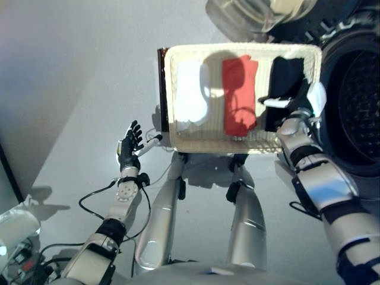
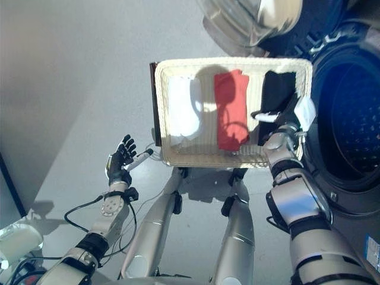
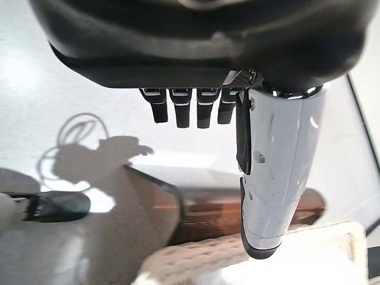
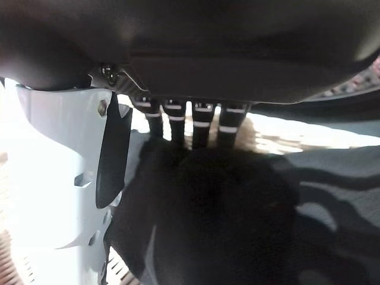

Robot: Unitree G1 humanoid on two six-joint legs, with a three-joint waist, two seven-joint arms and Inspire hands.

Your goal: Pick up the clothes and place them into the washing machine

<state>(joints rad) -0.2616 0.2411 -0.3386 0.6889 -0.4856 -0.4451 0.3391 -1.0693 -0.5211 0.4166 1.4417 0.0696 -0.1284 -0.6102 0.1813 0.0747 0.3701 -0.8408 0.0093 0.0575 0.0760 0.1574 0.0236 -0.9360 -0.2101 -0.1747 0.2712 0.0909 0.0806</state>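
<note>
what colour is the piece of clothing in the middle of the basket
Red: the middle garment in the basket, clearest in the left eye view.

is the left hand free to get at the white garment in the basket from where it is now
Probably yes. The left hand hangs open and empty just outside the basket, and the white garment lies at that near end, uncovered. Only the basket's low rim stands between them; the right hand is at the far end, on the black garment.

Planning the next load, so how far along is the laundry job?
Nothing looks loaded yet: the white garment, red garment and black garment all lie in the basket. The right hand is on the black one; the left hand is open beside the basket. The washing machine stands open.
</note>
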